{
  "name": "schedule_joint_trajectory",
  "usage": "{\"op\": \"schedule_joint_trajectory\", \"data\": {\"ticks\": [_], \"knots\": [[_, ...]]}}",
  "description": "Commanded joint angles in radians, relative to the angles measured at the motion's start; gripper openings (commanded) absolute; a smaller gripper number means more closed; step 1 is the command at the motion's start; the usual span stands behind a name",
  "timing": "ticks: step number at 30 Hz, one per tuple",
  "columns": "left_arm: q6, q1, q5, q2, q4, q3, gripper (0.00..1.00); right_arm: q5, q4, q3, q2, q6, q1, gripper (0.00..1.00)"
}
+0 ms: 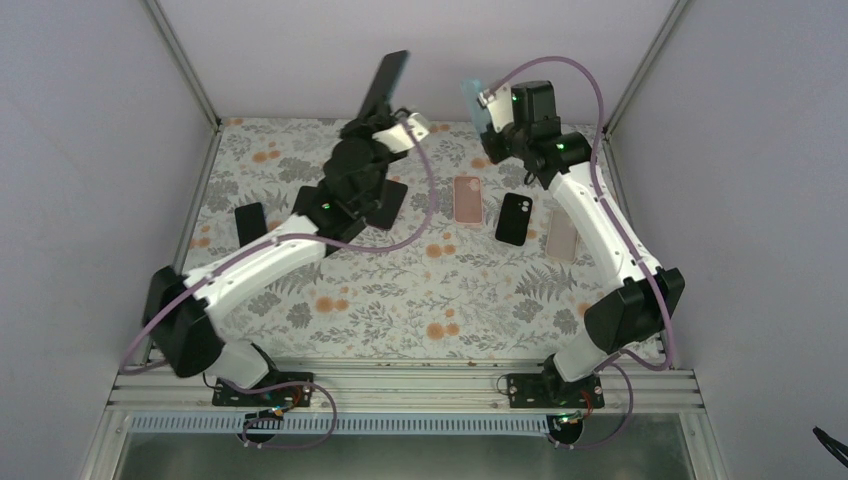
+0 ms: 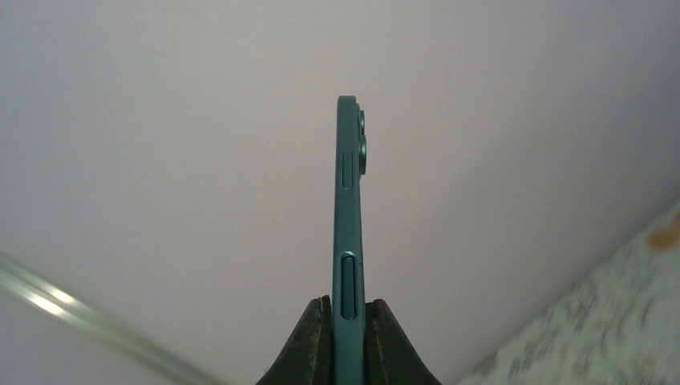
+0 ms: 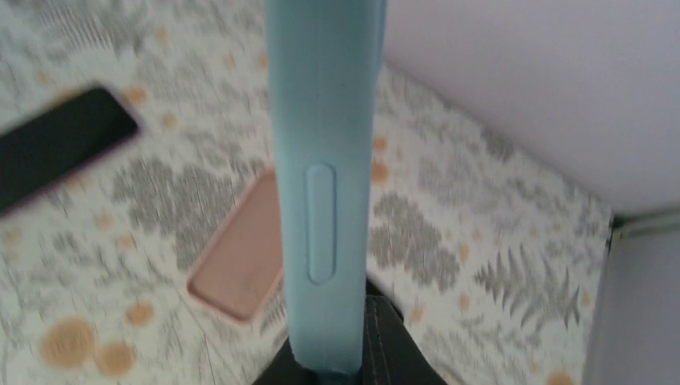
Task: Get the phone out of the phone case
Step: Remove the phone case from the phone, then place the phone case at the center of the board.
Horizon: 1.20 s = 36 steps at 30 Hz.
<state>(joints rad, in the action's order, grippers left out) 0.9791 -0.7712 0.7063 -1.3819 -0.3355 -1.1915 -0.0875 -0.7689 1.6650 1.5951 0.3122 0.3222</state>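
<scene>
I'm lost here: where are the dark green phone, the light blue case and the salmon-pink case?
dark green phone (image 2: 347,216): left wrist view, on its side edge.
light blue case (image 3: 321,104): right wrist view, on its side wall.
salmon-pink case (image 1: 467,198): top view, on its middle.

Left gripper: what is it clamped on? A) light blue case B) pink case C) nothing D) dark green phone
D: in the left wrist view the left gripper is closed on the bottom edge of the dark green phone, which stands upright. The light blue case is in the right gripper.
</scene>
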Motion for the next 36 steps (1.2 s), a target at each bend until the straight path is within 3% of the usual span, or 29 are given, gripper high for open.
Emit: {"op": "schedule_joint_trajectory", "data": {"ticks": [1,5,9,13,19,31,32,33,34,35,36], "knots": [[0.166,0.010,0.077,0.128,0.099,0.178,0.02,0.096,-0.158,-0.034,-0.036,0.081,-0.062,0.03],[0.271,0.071,0.066,0.250,0.065,0.387,0.02,0.324,-0.231,-0.125,-0.076,0.085,-0.103,0.03],[0.283,0.071,0.026,0.354,0.093,0.570,0.02,0.487,-0.262,-0.244,-0.104,0.113,-0.121,0.03],[0.186,0.046,-0.054,0.401,0.283,0.641,0.02,0.612,-0.361,-0.367,-0.075,0.210,-0.121,0.03],[0.143,0.010,-0.139,0.372,0.348,0.752,0.02,0.523,-0.279,-0.534,-0.011,0.198,-0.118,0.04],[0.020,-0.043,-0.189,0.048,0.438,0.775,0.04,0.495,-0.236,-0.553,0.191,0.132,-0.120,0.04],[0.006,-0.049,-0.199,0.033,0.456,0.772,0.12,0.492,-0.235,-0.549,0.194,0.125,-0.121,0.05],[-0.006,-0.057,-0.217,0.030,0.480,0.770,0.35,0.491,-0.238,-0.543,0.197,0.121,-0.123,0.14],[-0.022,-0.068,-0.242,0.038,0.507,0.766,0.65,0.488,-0.246,-0.539,0.199,0.117,-0.125,0.32],[-0.044,-0.074,-0.275,0.054,0.538,0.757,0.89,0.481,-0.251,-0.535,0.195,0.116,-0.126,0.44],[-0.068,-0.079,-0.310,0.073,0.578,0.737,0.99,0.464,-0.256,-0.534,0.188,0.113,-0.126,0.53]]}}
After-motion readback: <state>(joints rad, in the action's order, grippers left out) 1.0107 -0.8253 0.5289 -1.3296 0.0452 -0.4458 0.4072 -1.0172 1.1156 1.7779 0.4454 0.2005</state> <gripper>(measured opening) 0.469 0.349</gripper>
